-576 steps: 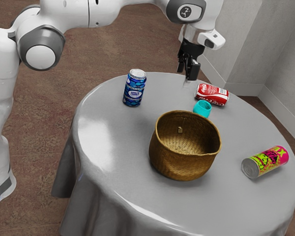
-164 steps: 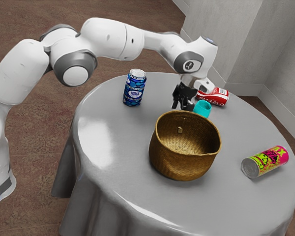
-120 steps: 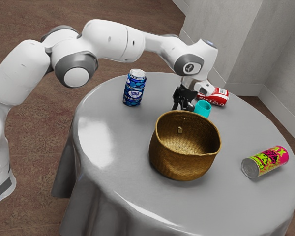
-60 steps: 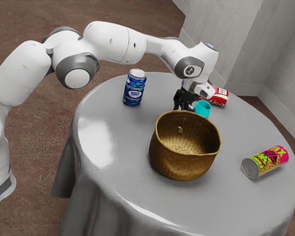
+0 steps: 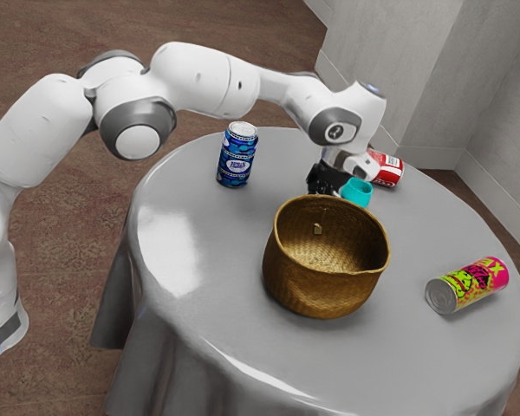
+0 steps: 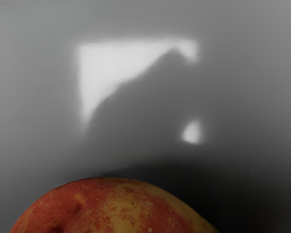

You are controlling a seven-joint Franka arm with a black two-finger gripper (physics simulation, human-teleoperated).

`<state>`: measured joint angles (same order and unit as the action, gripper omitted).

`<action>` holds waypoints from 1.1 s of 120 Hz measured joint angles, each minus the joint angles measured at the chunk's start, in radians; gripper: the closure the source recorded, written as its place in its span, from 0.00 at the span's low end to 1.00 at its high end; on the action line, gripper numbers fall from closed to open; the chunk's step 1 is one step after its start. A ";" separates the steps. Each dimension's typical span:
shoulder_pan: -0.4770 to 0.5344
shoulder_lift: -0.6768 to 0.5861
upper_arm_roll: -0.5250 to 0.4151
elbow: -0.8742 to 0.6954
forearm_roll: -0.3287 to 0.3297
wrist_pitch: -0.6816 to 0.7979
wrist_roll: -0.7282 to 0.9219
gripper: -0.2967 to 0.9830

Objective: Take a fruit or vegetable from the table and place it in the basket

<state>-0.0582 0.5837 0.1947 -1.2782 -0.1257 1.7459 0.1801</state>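
Pincer [image 5: 324,185] is sinking a little lower than a moment ago, just beyond the basket [image 5: 327,295], though I cannot tell whether it is standing wide or narrow. The red-and-yellow fruit [image 6: 111,206] is lying right at the pincer, also beyond the basket and outside it, so this lowering is probably serving the grasp, with lifting and carrying still waiting.

Grey round table [image 5: 199,299], and here's the basket [image 5: 316,293]! Around it, in the exterior view: blue can [image 5: 236,160] upright toward half past ten, turquoise cup [image 5: 357,192] and toppled red can [image 5: 387,170] at one, yellow-pink can [image 5: 468,284] lying near three!
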 joint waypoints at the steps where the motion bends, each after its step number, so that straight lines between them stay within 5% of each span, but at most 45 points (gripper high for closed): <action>1: 0.000 0.000 0.000 0.000 0.000 0.000 0.000 0.23; 71: -0.006 -0.012 -0.002 -0.013 0.005 0.020 -0.020 0.55; 132: -0.008 -0.103 0.008 0.055 0.013 -0.029 -0.023 0.59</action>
<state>-0.0661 0.4805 0.2027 -1.2228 -0.1131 1.7166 0.1575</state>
